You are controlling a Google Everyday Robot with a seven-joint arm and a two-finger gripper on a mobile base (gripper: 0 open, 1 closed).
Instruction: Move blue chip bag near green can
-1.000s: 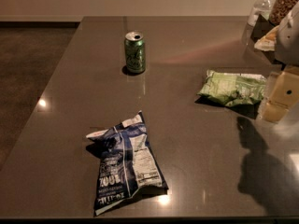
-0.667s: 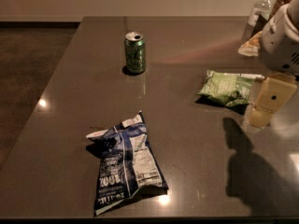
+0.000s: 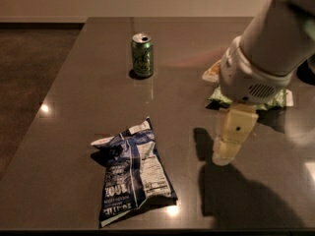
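The blue chip bag [image 3: 133, 173] lies flat near the front edge of the dark table [image 3: 74, 107], its crinkled foil and nutrition panel facing up. The green can [image 3: 142, 55] stands upright at the back, well behind the bag. My gripper [image 3: 226, 154] hangs from the white arm at the right, pointing down over the table. It is to the right of the bag, apart from it, and holds nothing that I can see.
A light green chip bag [image 3: 278, 100] lies at the right, mostly hidden behind my arm. The small pale shape just left of it is a finger of my gripper. The table's left edge drops to a brown floor [image 3: 29, 68].
My arm has swung in from the right edge toward the table's middle and front, nearer the blue chip bag. It now covers most of the light green bag. Bag and can have not moved.
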